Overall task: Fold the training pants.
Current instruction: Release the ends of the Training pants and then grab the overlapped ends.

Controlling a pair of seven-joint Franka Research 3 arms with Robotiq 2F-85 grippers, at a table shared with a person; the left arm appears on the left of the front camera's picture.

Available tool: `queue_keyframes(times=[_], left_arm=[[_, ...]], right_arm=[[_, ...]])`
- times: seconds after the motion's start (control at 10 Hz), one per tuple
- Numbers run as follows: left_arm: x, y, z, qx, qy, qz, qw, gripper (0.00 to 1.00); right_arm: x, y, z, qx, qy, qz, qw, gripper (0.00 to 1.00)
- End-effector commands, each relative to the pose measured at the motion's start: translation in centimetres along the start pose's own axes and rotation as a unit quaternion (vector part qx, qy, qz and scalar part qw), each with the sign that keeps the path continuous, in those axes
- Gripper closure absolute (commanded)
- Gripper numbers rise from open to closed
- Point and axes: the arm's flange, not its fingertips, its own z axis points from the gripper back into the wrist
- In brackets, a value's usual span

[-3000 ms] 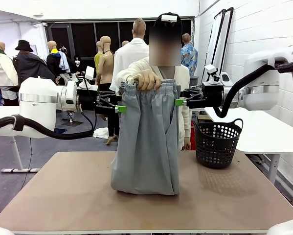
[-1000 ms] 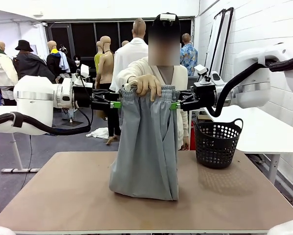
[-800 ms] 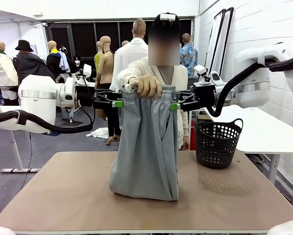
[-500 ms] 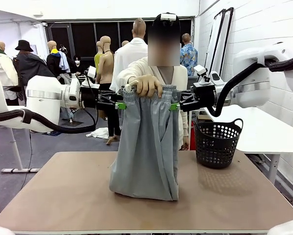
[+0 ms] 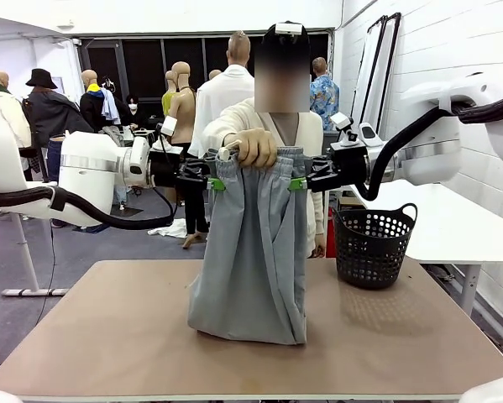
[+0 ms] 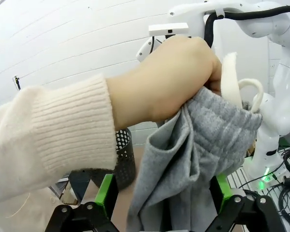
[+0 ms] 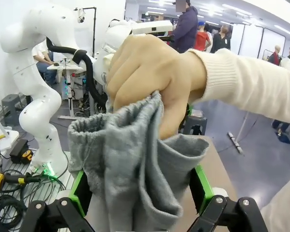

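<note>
A person's hand holds the light grey training pants up by the bunched waistband, and the legs hang down to the table. My left gripper is at the waistband's left edge and my right gripper at its right edge. In the left wrist view the grey fabric hangs between the spread green pads of the left gripper, which is open. The right wrist view shows the cloth between the right gripper's wide-apart pads, also open.
A black perforated basket stands at the table's back right. The person stands right behind the pants at the far edge. A white table lies off to the right.
My left gripper has slid right, up to the waistband's left edge. The right gripper has moved a little left, to the right edge. Both jaws stayed open, and the person still holds the pants.
</note>
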Motion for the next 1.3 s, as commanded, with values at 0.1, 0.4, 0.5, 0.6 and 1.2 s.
queue_keyframes(times=[0.1,0.4,0.5,0.6,1.2], left_arm=[[0.4,0.3,-0.5,-0.019,0.002,0.001,1.000,0.00],[0.4,0.1,-0.5,-0.020,0.003,0.000,1.000,0.00],[0.4,0.1,-0.6,-0.019,0.003,0.003,1.000,0.00],[0.4,0.0,-0.8,-0.019,0.004,0.004,1.000,0.00],[0.3,-0.3,-1.3,-0.019,0.010,0.006,1.000,0.00]], right_arm=[[0.3,-1.0,-1.6,0.005,0.008,-0.021,1.000,0.00],[-0.2,-0.4,-0.3,0.027,-0.005,-0.031,0.999,0.00],[-0.4,0.2,0.2,0.030,-0.004,-0.035,0.999,0.00],[-0.6,0.6,0.3,0.043,-0.009,-0.038,0.998,0.00],[-1.2,2.5,1.1,0.066,-0.014,-0.038,0.997,0.00]])
